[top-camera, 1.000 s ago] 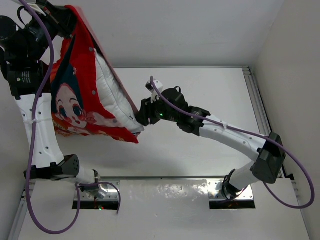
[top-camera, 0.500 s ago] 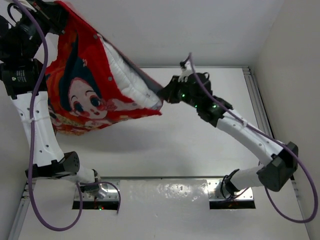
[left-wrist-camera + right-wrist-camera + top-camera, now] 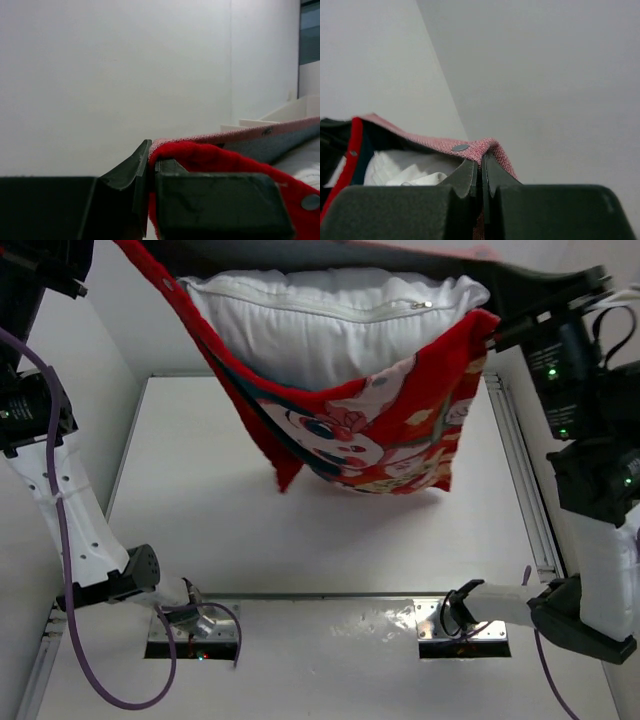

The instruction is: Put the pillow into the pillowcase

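Plain white walls (image 3: 100, 75) around a white table (image 3: 200, 530), metal rails (image 3: 524, 490) along its edges.

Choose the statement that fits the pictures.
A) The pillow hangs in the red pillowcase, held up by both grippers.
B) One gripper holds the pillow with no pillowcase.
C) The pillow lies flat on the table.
A: the white pillow sags in the pillowcase, whose edge the left gripper and right gripper each pinch, above the table.

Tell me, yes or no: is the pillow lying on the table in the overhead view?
No, the pillow sits inside the pillowcase, which hangs in the air well above the table.
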You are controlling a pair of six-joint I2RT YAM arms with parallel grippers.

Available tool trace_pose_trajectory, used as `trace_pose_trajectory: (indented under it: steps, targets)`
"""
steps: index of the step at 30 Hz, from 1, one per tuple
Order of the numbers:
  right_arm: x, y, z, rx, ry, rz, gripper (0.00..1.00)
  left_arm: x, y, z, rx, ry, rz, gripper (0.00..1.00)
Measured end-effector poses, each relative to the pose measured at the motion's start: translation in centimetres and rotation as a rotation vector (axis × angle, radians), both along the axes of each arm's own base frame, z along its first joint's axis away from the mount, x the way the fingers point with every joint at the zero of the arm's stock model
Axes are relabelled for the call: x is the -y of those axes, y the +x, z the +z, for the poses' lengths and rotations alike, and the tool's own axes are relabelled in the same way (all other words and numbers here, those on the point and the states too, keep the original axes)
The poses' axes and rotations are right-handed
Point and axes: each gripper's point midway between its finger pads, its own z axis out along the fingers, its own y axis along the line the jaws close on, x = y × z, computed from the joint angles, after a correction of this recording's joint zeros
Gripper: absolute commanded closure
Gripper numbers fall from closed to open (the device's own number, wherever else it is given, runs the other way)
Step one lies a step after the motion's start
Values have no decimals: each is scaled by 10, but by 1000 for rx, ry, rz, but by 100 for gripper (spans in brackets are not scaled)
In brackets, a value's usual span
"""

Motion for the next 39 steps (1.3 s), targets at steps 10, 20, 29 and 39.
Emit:
trace_pose_trajectory:
  steps: [10, 20, 29, 39]
  targets:
    - [-9, 14, 0, 0, -81, -32, 100, 4, 12, -40, -95, -29, -39, 100]
    - [-56, 64, -87, -197, -275, -26, 100, -49, 83, -95, -296, -71, 152, 100]
    - [-36, 27, -21, -65, -244, -42, 100, -35, 42, -61, -192, -22, 173, 100]
    - [-14, 32, -19, -43, -298, -157, 100, -34, 45, -77, -263, -72, 124, 100]
